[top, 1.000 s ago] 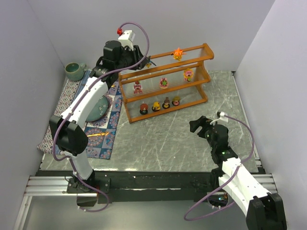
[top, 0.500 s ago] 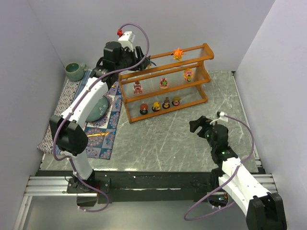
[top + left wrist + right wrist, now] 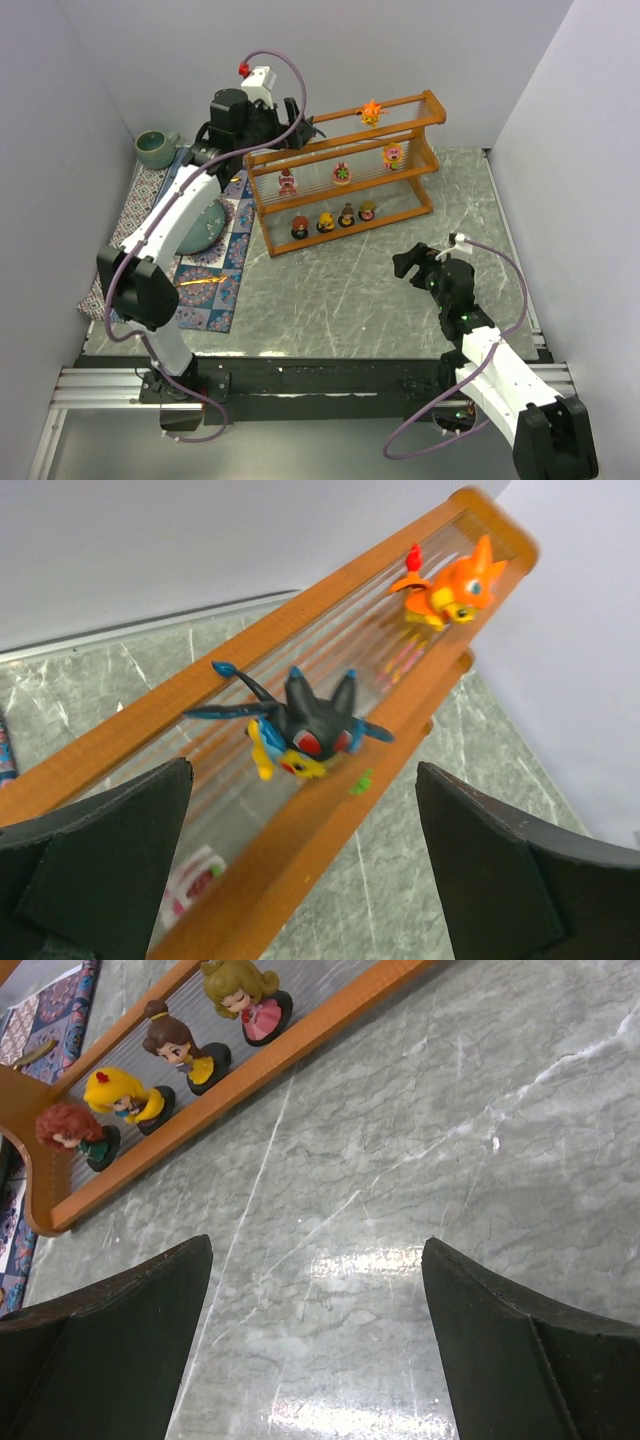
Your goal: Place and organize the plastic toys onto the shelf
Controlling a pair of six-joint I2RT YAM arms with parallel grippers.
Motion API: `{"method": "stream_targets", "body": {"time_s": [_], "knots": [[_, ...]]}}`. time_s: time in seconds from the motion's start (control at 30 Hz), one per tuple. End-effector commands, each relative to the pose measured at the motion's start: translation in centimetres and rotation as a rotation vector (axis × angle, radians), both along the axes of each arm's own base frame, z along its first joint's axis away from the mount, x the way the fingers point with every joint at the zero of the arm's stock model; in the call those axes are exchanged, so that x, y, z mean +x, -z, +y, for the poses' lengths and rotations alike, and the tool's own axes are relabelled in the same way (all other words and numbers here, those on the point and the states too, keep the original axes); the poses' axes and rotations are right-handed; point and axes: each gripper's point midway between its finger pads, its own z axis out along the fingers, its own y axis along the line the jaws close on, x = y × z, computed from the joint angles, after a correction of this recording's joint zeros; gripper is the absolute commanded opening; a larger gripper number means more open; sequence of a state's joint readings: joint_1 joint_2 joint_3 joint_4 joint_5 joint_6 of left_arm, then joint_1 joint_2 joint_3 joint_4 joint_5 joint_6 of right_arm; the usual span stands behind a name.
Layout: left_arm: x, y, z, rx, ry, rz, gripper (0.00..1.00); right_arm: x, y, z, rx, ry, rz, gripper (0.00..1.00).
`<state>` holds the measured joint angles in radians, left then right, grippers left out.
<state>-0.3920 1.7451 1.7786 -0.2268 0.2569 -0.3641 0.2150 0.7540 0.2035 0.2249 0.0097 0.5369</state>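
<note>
Left wrist view.

**Item:** black figurine, with yellow and blue trim and thin blue-tipped ears and tail.
**Location:** on the clear slats of the top tier of the shelf, well apart from the orange figurine farther along the same tier.

**Left gripper**: jaws wide apart, one on each side of the black figurine. They are clear of it and hold nothing.

**Right gripper**: jaws apart and empty, hanging over the bare table near the front of the bottom tier.

**Other stock, top external view:**
- Middle tier: three figurines.
- Bottom tier: four figurines in a row on round dark bases.

**Handling (judged):**
- The figurines are very light, rigid moulded plastic with a smooth surface.
- They look top-heavy and likely to tip or skid on the slick slats.
- The ears, tails and flame-like tips look thin and should not be pinched.
- Grip across the torso or the round base, with light closure.
</note>
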Motion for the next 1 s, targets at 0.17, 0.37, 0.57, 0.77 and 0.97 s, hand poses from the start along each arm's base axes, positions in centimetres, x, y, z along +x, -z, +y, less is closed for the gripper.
{"method": "stream_targets", "body": {"time_s": [0.17, 0.37, 0.57, 0.77, 0.97], "knots": [[-5.6, -12.1, 4.6, -0.119, -0.123, -0.264, 0.97, 0.5, -2.1, -0.2, -0.001, 0.003, -0.080, 0.94], [-9.4, -10.9, 12.5, -0.095, -0.467, -0.228, 0.97, -0.1, -4.6, -1.3, -0.005, 0.055, -0.132, 0.95], [-16.5, -5.2, 19.4, -0.048, -0.689, -0.157, 0.97, -2.3, -8.5, -3.3, -0.006, 0.142, -0.206, 0.98], [-22.0, 0.7, 23.5, 0.004, -0.791, -0.121, 0.97, -5.4, -12.9, -5.7, -0.037, 0.227, -0.295, 1.00], [-25.4, 4.9, 24.3, -0.043, -0.770, -0.104, 0.97, -8.8, -16.6, -8.0, -0.076, 0.299, -0.375, 1.00]]}}
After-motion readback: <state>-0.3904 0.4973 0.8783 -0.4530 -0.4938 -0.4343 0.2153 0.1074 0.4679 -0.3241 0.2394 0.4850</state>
